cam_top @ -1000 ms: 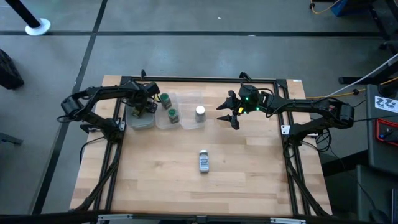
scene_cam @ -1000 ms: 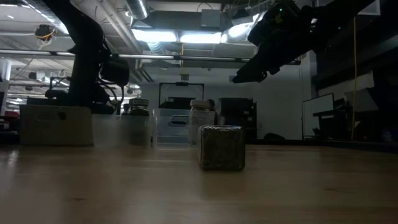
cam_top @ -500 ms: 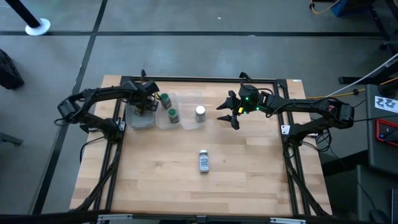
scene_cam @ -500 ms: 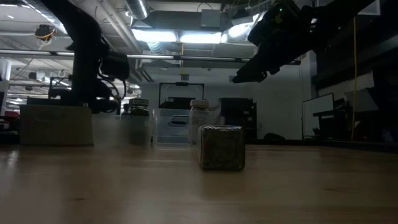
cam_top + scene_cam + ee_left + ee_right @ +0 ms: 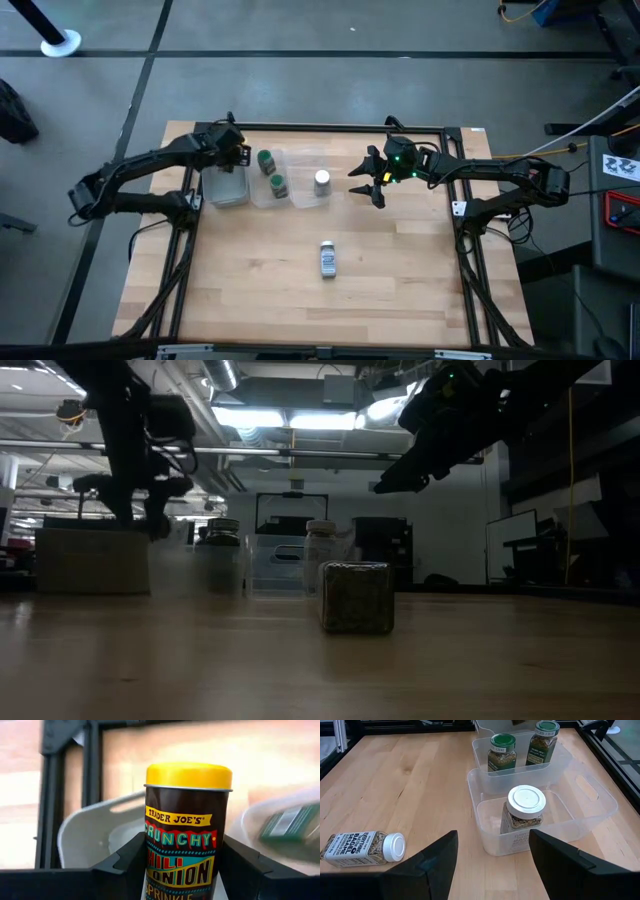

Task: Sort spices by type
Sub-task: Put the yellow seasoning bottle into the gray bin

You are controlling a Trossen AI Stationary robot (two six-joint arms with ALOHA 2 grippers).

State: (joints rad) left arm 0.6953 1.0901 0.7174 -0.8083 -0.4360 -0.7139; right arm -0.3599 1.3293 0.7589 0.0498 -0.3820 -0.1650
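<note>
My left gripper (image 5: 230, 152) hangs over the far end of the left clear bin (image 5: 226, 188), shut on the yellow-lidded jar (image 5: 187, 830). Two green-lidded jars (image 5: 265, 160) (image 5: 278, 185) stand upright in the middle bin. One white-lidded jar (image 5: 321, 181) stands in the right bin. The other white-lidded jar (image 5: 328, 259) lies on its side on the table, toward the near edge. My right gripper (image 5: 368, 184) hovers open, above the table and right of the bins. In its wrist view the right gripper (image 5: 492, 855) faces the standing white-lidded jar (image 5: 522, 812). My left gripper pinches the yellow-lidded jar by the labelled body (image 5: 150, 845) below the lid, one finger (image 5: 125, 865) on each side. The fingers point steeply down onto the jar. It is tipped over on its side and looks lifted above the bin; its base is out of frame.
Three clear plastic bins sit side by side at the table's far middle: left, middle (image 5: 262, 190) and right (image 5: 308, 198). A black metal frame (image 5: 320, 127) rims the table. Bare wood lies on either side of the lying jar and along the near half.
My left gripper has risen out of the left bin and moved toward the table's far edge, taking the yellow-lidded jar up with it. The left arm has swung outward to the left. My right gripper has kept still.
</note>
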